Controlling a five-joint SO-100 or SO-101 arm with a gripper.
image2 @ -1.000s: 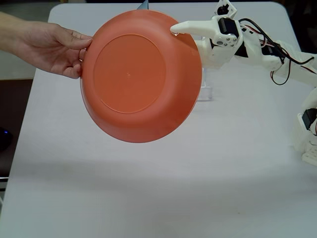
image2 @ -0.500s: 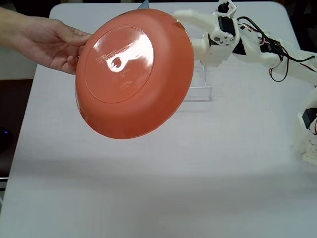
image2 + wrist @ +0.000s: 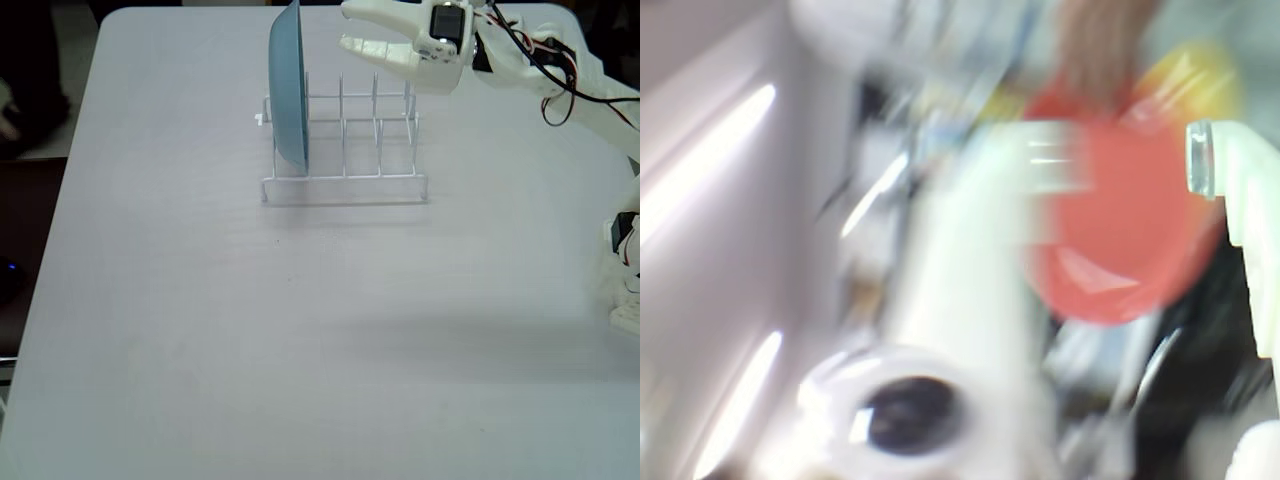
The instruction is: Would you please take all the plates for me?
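In the fixed view a light blue plate [image 3: 289,80] stands upright in the leftmost slot of a white wire rack [image 3: 344,178]. My white gripper [image 3: 347,27] hovers above the rack's far side, just right of the plate's top edge, open and empty. The wrist view is heavily motion-blurred. It shows a round red plate [image 3: 1120,230] with a yellow one [image 3: 1195,80] behind it, and one white finger [image 3: 1245,190] at the right edge. The red and yellow plates do not show in the fixed view.
The rack's other slots [image 3: 375,130] stand empty. The white table [image 3: 300,350] spreads in front of the rack. My arm with its red and black wires [image 3: 560,75] reaches in from the right. A dark round thing [image 3: 910,412] is blurred at the bottom of the wrist view.
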